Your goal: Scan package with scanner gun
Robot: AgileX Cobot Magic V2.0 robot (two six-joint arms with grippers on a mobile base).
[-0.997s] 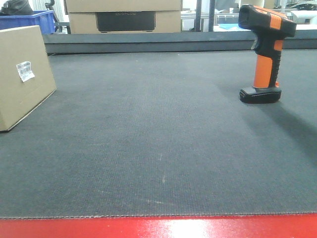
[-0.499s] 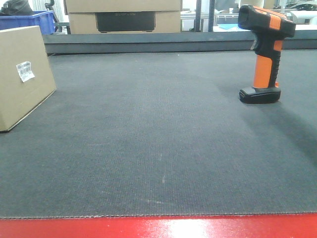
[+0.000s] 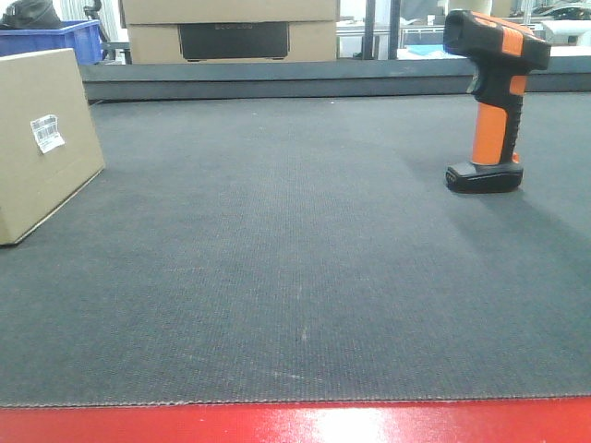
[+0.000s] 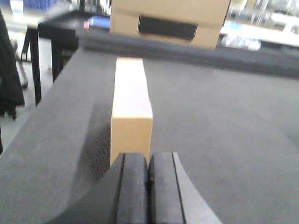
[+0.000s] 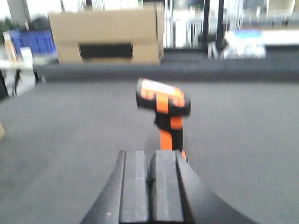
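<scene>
Scanner gun (image 5: 163, 105) just ahead of shut right claw (image 5: 152, 186).

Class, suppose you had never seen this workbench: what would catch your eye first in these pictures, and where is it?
The orange-and-black scanner gun standing upright on its base at the far right of the dark mat. Next, the tan package at the left edge, its white barcode label facing the middle. In each wrist view, a shut tool, left and right, lines up with one of them.
</scene>
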